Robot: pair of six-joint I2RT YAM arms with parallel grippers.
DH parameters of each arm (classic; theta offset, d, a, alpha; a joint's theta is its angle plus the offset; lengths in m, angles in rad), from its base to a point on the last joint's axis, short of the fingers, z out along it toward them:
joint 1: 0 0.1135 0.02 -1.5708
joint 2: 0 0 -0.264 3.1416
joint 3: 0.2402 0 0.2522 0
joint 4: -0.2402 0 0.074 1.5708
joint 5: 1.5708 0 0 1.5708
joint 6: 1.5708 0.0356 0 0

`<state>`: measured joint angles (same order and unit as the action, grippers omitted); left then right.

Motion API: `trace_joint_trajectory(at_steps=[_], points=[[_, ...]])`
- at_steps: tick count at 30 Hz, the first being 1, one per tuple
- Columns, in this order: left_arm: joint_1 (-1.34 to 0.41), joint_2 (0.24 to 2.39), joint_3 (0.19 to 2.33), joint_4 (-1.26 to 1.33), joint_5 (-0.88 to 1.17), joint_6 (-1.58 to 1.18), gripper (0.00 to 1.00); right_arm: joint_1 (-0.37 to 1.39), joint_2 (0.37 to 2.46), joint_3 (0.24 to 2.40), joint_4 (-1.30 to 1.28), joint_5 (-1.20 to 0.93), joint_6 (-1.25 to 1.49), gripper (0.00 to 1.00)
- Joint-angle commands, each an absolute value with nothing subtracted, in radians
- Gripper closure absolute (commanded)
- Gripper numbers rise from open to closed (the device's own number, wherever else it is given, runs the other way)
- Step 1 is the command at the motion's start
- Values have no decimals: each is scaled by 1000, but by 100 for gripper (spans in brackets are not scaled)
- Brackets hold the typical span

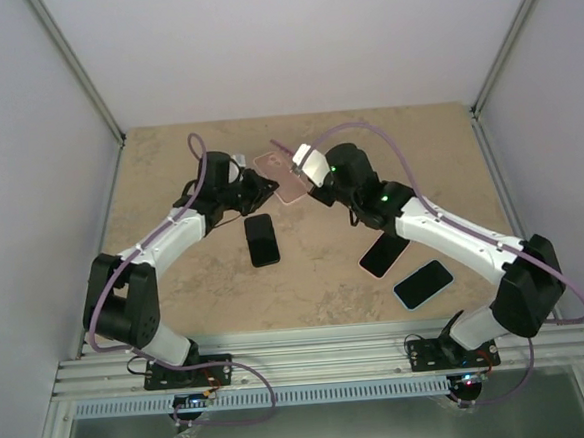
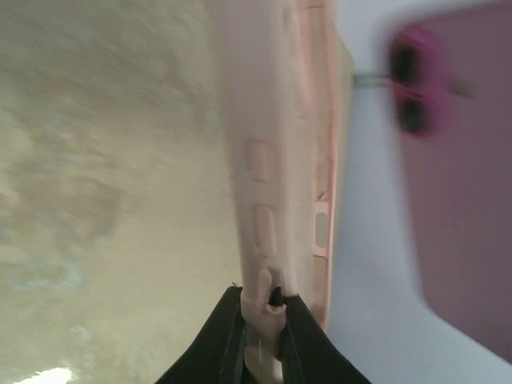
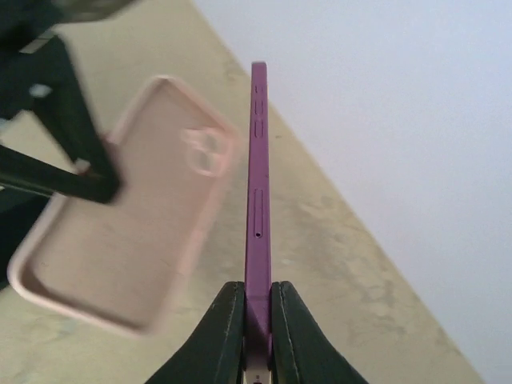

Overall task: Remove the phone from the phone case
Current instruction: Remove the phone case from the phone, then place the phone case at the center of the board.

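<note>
- left gripper (image 2: 262, 302): clenched on the case (image 2: 276, 160), with one edge pinched between both fingers. In the left wrist view the pale pink case runs edge-on away from the fingers. Button bumps and a small cutout show along its side.
- right gripper (image 3: 258, 294): clenched on the phone (image 3: 258, 160), holding the thin purple body at its near end. In the right wrist view the phone stands edge-on, straight out from the fingers. Side buttons and a slot show along the edge.
- Phone vs. case: the two are separate, and the phone is out of the case.
  - In the right wrist view the hollow of the case faces the camera. It is empty, with the camera cutout toward its far end.
  - The left arm's dark fingers (image 3: 76, 132) hold the case on its left side.
  - The case sits just left of the phone with a gap between them.
  - In the left wrist view the phone is a blurred purple slab to the right of the case, with dark lenses near its top.
- Top view: both grippers meet over the far middle of the table (image 1: 328, 307), the case on the left arm's side and the phone on the right arm's. Both look lifted off the surface, though the height is hard to judge from above.
- Also on the table, all lying flat and apart from one another:
  - a black phone (image 1: 262, 239) near centre, nearer the arm bases than the left gripper
  - a pink-rimmed phone (image 1: 385, 254) beside the right forearm
  - a blue-rimmed phone (image 1: 423, 284) near it, further right
</note>
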<state>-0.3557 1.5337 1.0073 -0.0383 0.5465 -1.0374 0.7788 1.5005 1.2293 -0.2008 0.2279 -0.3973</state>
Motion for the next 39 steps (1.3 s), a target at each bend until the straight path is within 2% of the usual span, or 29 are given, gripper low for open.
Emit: trace_joint_trajectory(at_steps=[1,9,20,32,39], points=[[-319,1547,992,-69,456,-1004,100,742,1439,1271,-133,354,-390,100],[-319,1555,996,-66,447,-962,100,709,1435,1246,-101,349,-404,100],[-318,1657,1116,-139,486,-684,100,664,1523,1108,110,403,-482,100],[-279,1828,1288,-189,668,-507,100,666,1709,1086,295,530,-491,99],[-279,1896,1357,-261,597,-469,100,673,1848,1101,405,597,-510,100]])
